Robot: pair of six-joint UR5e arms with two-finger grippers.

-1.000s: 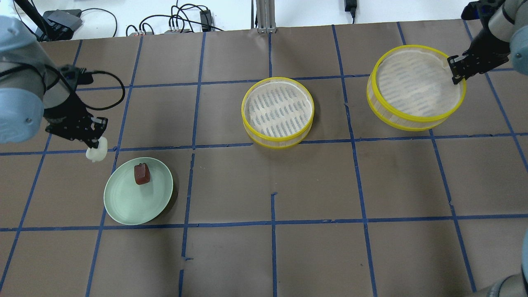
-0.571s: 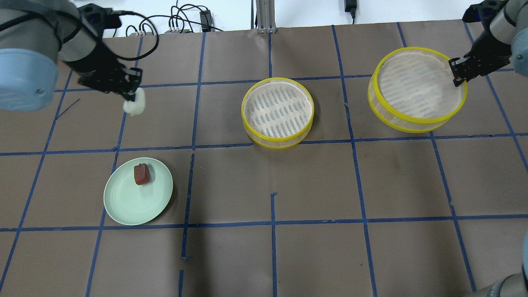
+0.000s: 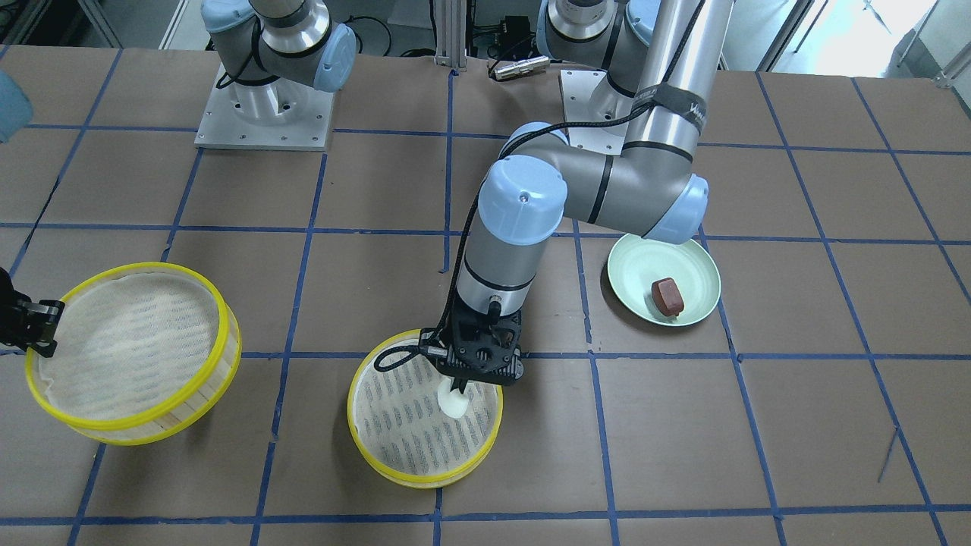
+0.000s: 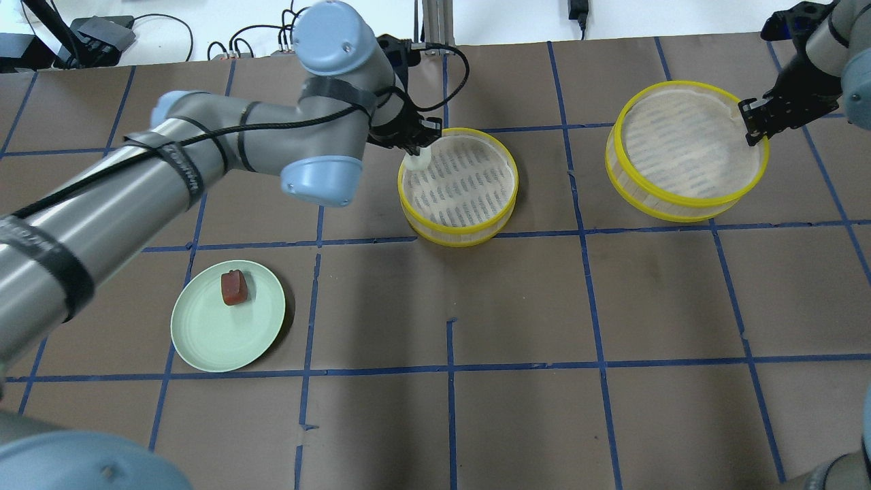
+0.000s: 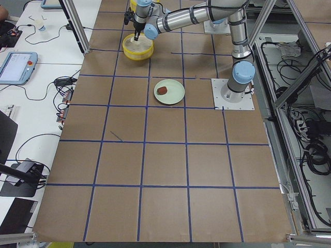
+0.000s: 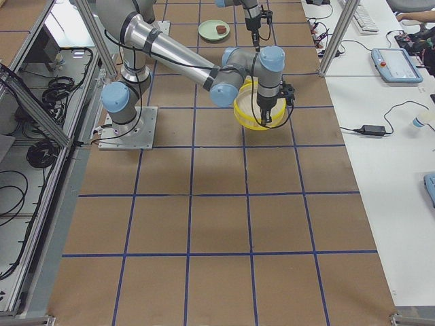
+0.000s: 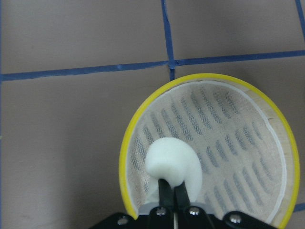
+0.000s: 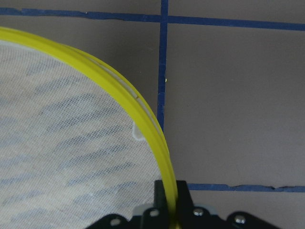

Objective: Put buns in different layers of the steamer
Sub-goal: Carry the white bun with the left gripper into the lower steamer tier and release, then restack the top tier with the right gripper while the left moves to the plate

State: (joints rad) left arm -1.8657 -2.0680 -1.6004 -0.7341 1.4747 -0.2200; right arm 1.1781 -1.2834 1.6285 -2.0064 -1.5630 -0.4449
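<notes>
My left gripper is shut on the white bun and holds it over the far-left part of the middle steamer layer. In the left wrist view the white bun hangs over the layer's liner. The front view shows the bun just above the layer. My right gripper is shut on the yellow rim of the second steamer layer and holds it tilted above the table. The rim shows in the right wrist view. The reddish-brown bun lies on the pale green plate.
The table is brown with blue tape gridlines. Cables and a power box lie beyond the far edge. The arm bases stand at the robot's side of the table.
My left arm has swung right with the white bun, from the table's left side to over the middle steamer layer. The right gripper has held its layer almost still.
</notes>
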